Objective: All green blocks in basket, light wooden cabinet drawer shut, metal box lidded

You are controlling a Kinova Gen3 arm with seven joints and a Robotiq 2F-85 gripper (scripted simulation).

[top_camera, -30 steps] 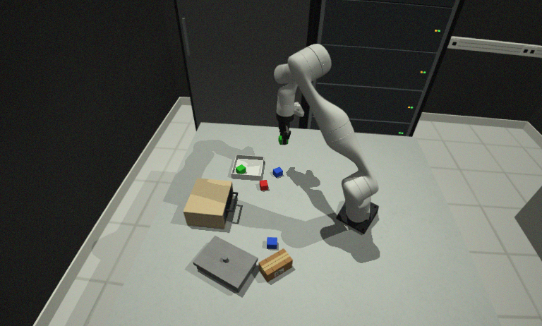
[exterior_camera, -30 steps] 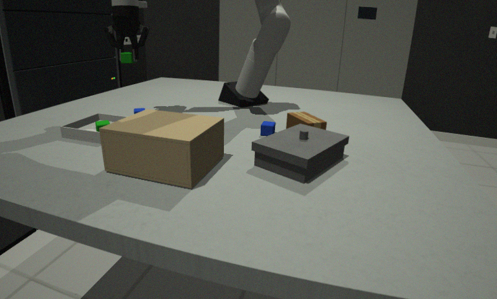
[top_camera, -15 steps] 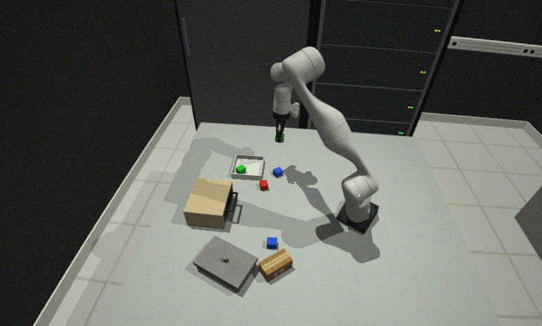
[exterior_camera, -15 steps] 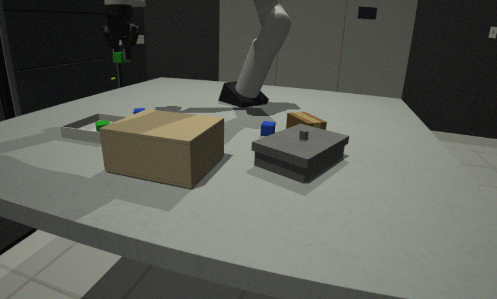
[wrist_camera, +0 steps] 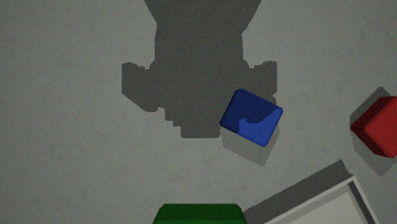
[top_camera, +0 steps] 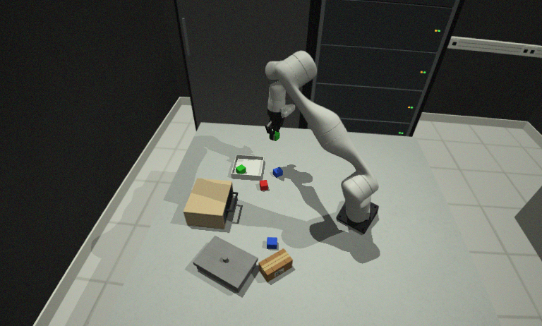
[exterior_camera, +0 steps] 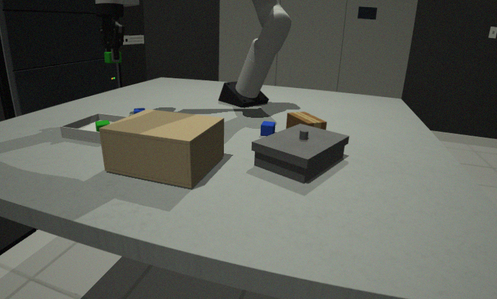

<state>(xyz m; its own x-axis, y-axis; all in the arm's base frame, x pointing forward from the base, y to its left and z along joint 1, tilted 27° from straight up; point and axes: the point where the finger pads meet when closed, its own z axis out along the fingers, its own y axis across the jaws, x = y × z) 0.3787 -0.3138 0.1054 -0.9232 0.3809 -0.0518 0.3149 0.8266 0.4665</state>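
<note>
1. Top looks down steeply from high up, taking in the whole arm!
2. Exterior sits low and close at the table's edge, facing the arm's base; both share cabinet and basket.
3. Wrist peers down near the basket's corner!

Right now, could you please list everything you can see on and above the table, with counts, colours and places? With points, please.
green block: one, green, in the basket (top_camera: 248, 177) (exterior_camera: 80, 134)
held green block (top_camera: 276, 135) (exterior_camera: 110, 57) (wrist_camera: 199, 214): one, green, between the fingers
blue blocks: two, blue, beside the basket and near the carton (top_camera: 280, 259)
red block (top_camera: 263, 185) (wrist_camera: 384, 128): one, red, between basket and cabinet
cabinet (top_camera: 210, 194) (exterior_camera: 150, 156): one, light wood, by the basket
lidded metal box (top_camera: 220, 267) (exterior_camera: 283, 163): one, grey, beside the carton
carton: one, brown
arm: one, white, dark fingers, black base
</note>
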